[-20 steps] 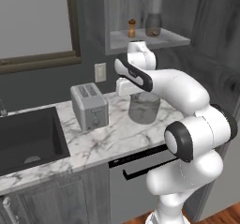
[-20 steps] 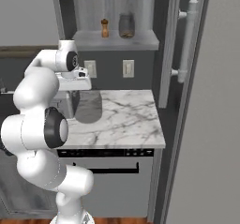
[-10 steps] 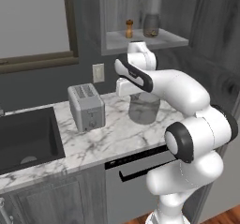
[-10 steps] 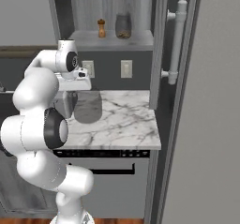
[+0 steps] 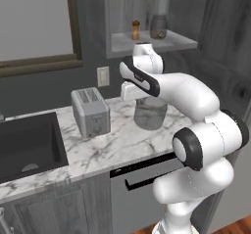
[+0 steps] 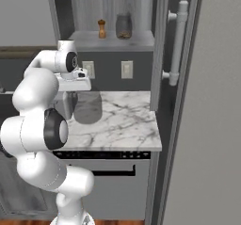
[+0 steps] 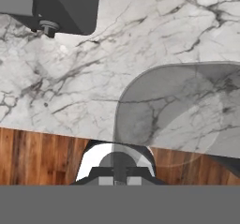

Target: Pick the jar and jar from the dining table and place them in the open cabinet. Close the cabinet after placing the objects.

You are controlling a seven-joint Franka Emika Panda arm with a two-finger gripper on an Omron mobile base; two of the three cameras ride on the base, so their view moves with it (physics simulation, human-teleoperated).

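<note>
So we've got the two-finger gripper (image 6: 75, 84) closed on a see-through grey glass canister, hovering over the white grey-veined marble counter (image 5: 117, 145), with the silver toaster (image 5: 90, 111) off beside the dark sink (image 5: 29, 142). Up on the shelf of the open grey wood-grain wall cabinet (image 6: 117, 40) we can already see the small brown pepper mill and the bigger glass jar (image 6: 124, 26) sitting near each other, but our read is the placing part isn't done yet. What's left after that looks like just swinging shut the tall cabinet door with the long silver bar handle (image 6: 176, 43), which stands wide open.
</note>
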